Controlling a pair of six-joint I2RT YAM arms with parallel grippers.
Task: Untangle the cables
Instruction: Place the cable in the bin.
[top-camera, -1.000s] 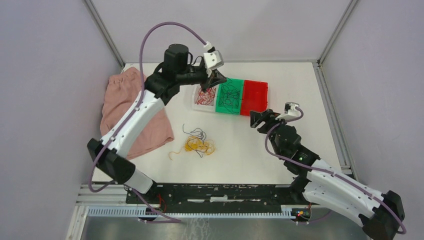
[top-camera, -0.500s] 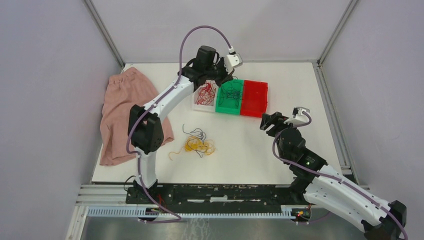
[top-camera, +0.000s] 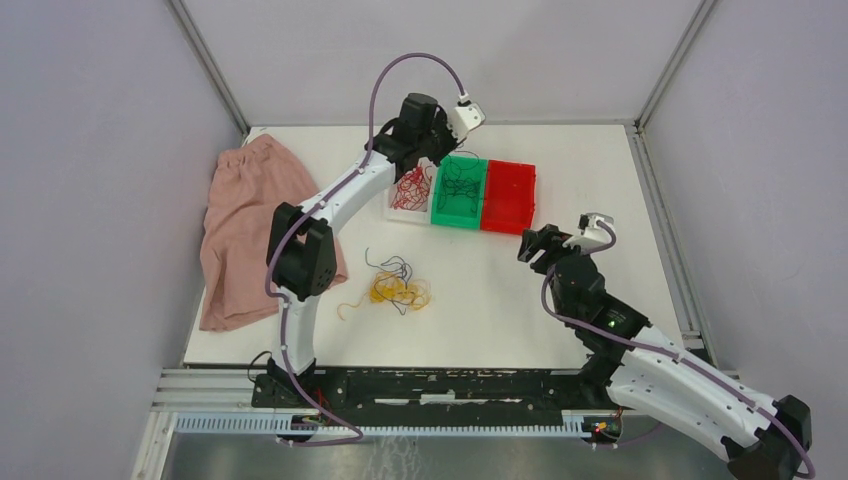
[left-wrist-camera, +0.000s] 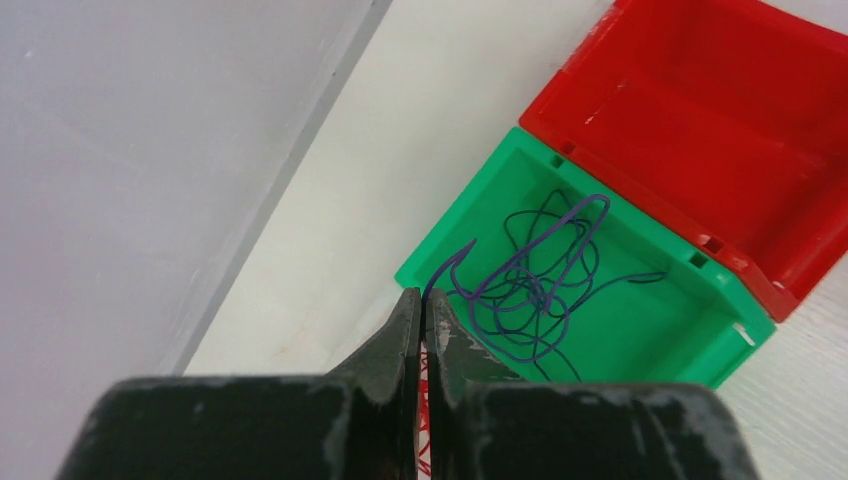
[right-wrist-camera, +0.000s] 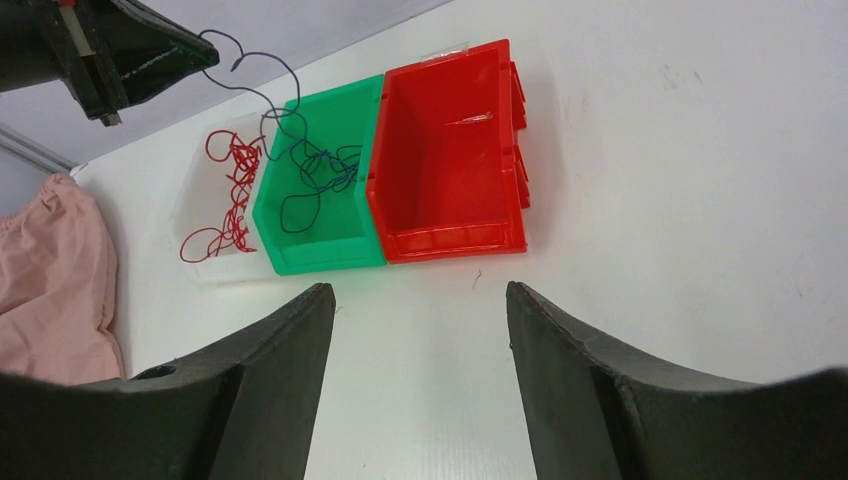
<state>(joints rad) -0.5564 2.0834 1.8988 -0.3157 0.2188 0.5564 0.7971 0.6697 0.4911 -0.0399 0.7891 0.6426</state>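
Observation:
The cables lie in three lots. Red cables (top-camera: 408, 188) fill a clear bin (right-wrist-camera: 196, 205), dark blue cables (left-wrist-camera: 530, 290) lie in the green bin (top-camera: 441, 216), and a yellow-orange tangle with dark strands (top-camera: 398, 290) rests on the table. My left gripper (left-wrist-camera: 422, 295) hangs over the back left corner of the green bin. It is shut on one dark blue cable (right-wrist-camera: 268, 95), which trails from its tips down into that bin. My right gripper (right-wrist-camera: 420, 287) is open over bare table in front of the bins, holding nothing.
A red bin (top-camera: 507, 195) stands to the right of the green one and is empty. A pink cloth (top-camera: 245, 230) covers the table's left side. Grey walls close in the back and sides.
The left arm has stretched out toward the back, carrying its gripper lower over the bins with the dark cable still pinched. The right gripper has drifted a little to the right.

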